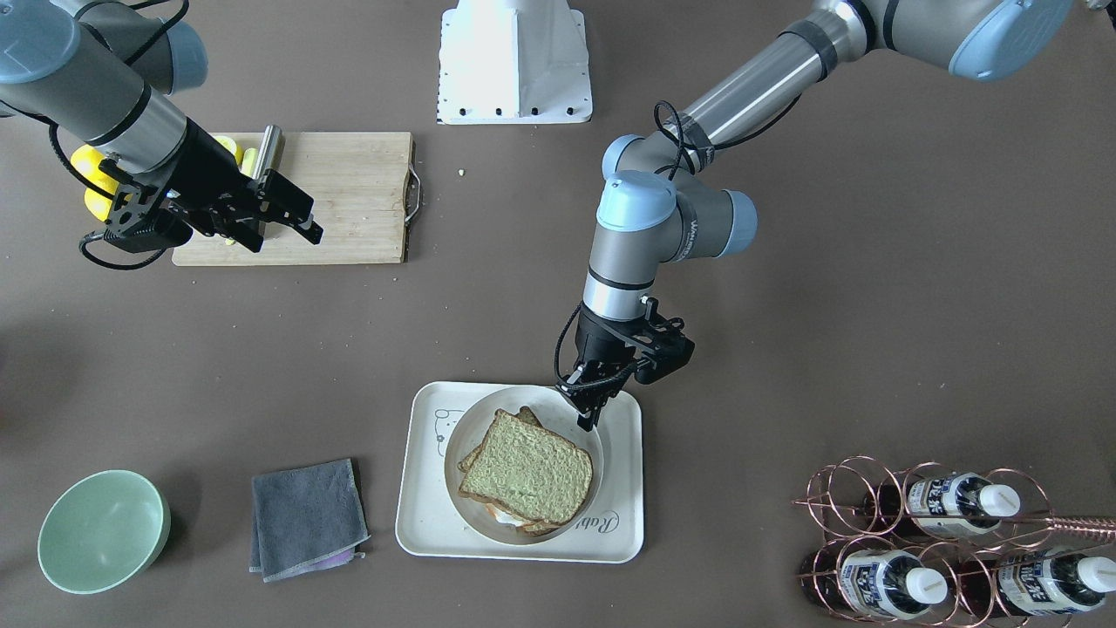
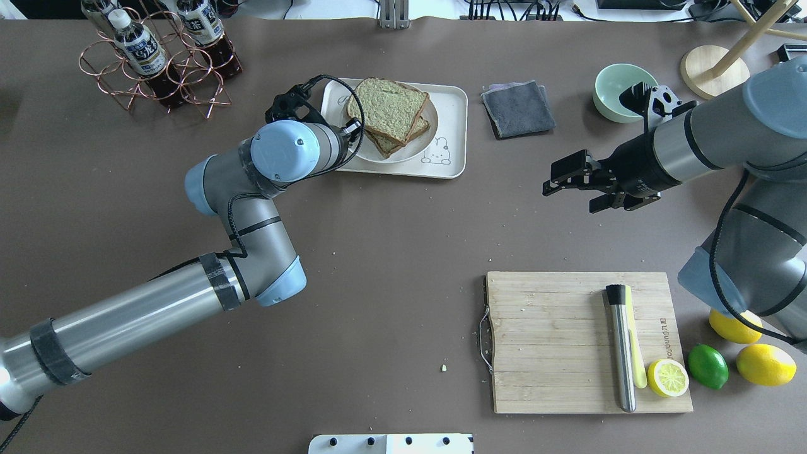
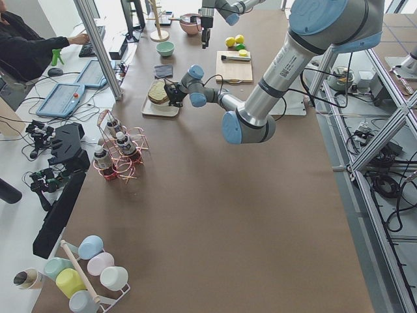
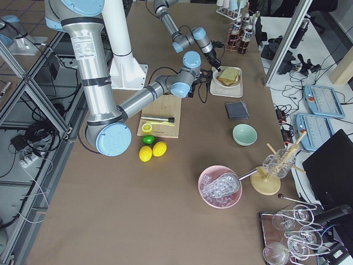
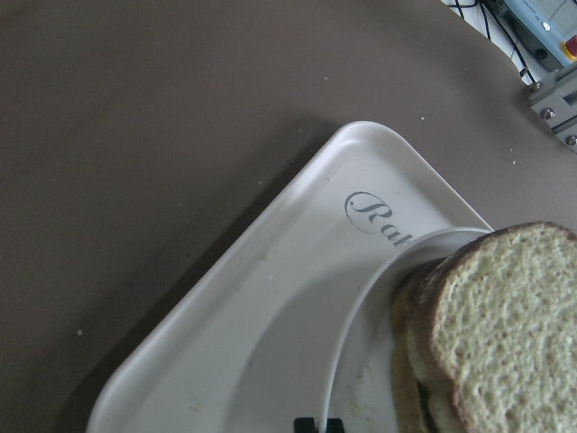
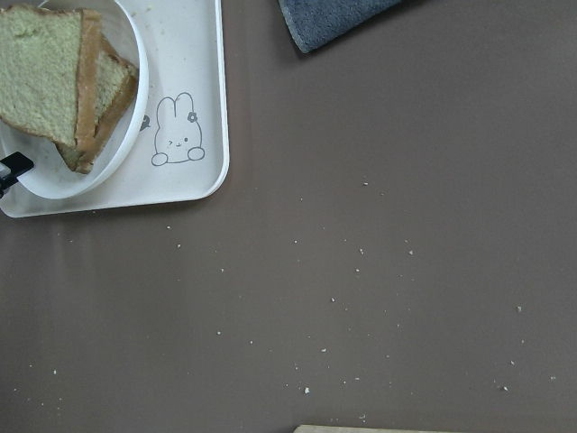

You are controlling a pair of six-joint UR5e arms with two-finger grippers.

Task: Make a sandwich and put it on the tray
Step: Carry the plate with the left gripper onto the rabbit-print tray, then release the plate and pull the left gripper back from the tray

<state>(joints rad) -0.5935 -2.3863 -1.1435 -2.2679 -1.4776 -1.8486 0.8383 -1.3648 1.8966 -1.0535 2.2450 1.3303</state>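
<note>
The sandwich, two brown bread slices with egg white showing at one edge, lies on a round white plate. The plate sits on the cream tray. My left gripper is at the plate's rim, jaws pinched together on it. The left wrist view shows the fingertips closed at the rim, beside the sandwich and tray. My right gripper is open and empty, above bare table right of the tray.
A wooden cutting board holds a steel-handled tool and a lemon half; a lime and lemons lie beside it. A grey cloth and a green bowl lie right of the tray. A copper bottle rack stands to its left.
</note>
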